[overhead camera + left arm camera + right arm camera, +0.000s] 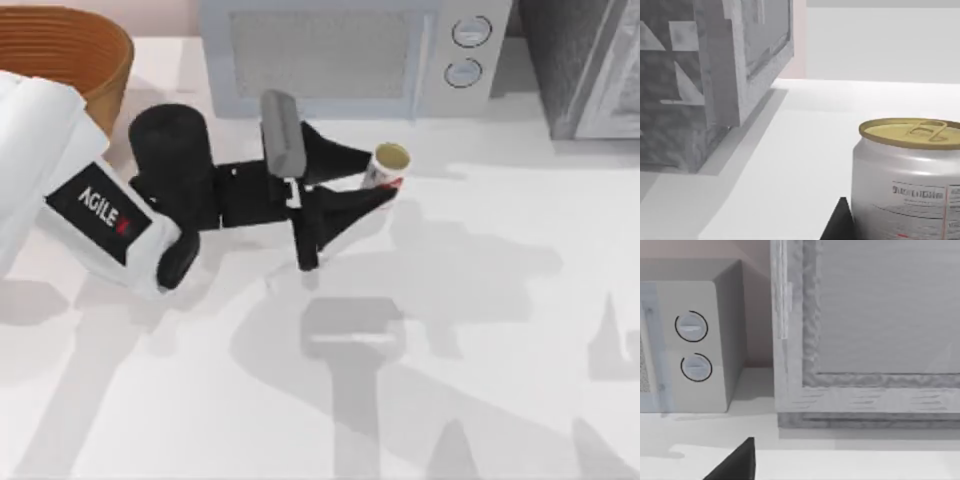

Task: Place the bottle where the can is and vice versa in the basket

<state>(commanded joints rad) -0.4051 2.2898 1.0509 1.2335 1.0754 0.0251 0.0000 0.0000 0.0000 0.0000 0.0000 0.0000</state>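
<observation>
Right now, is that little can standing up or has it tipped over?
Standing upright. The can is held above the white table with its gold lid facing up in the top view; the left tool sits around it.

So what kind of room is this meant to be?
Probably a simulated kitchen counter: a grey microwave with two round dials sits at the back of the white table, beside a woven orange-brown wicker basket and a silver gold-topped drink can.

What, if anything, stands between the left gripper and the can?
Nothing visible does. The left gripper is already at the can, its fingers gripping it from either side above the table in front of the microwave. The left wrist view shows the can close up, with bare table behind it.
</observation>
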